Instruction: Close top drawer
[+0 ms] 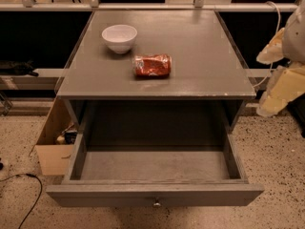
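The top drawer of the grey cabinet stands pulled far out toward the camera. Its inside is bare, and a small round metal knob sits at the centre of the flat front panel. My gripper shows as cream-coloured parts at the right edge of the camera view. It hangs beside the cabinet's right side, higher than the top, and is apart from the drawer and not touching it.
A white bowl and a crumpled red drink can lie on the cabinet top. An open cardboard box stands on the speckled floor left of the drawer, with a black cable nearby. A rail runs behind.
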You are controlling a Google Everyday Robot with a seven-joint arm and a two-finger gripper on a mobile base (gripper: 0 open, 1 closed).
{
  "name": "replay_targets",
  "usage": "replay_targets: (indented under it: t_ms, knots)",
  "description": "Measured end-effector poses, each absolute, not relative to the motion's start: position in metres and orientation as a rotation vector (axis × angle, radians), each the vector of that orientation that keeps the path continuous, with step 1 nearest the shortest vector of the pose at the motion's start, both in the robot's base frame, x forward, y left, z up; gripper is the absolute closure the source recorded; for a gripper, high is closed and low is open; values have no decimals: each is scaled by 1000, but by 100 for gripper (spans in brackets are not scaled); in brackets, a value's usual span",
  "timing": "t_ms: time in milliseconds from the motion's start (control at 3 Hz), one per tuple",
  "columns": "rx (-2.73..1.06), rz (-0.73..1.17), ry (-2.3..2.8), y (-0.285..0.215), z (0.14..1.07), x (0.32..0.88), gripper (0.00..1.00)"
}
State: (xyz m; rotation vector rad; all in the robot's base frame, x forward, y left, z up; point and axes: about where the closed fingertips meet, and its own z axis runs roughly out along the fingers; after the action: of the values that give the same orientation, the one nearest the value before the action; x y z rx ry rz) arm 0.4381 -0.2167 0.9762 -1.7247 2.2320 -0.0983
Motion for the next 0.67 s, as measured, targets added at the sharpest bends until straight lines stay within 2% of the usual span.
replay_targets:
  t_ms: [333,667]
  knots:
    - [-1725,-98,2232,-217,976,438,46]
    - [-1712,-91,2237,-218,975,435,77]
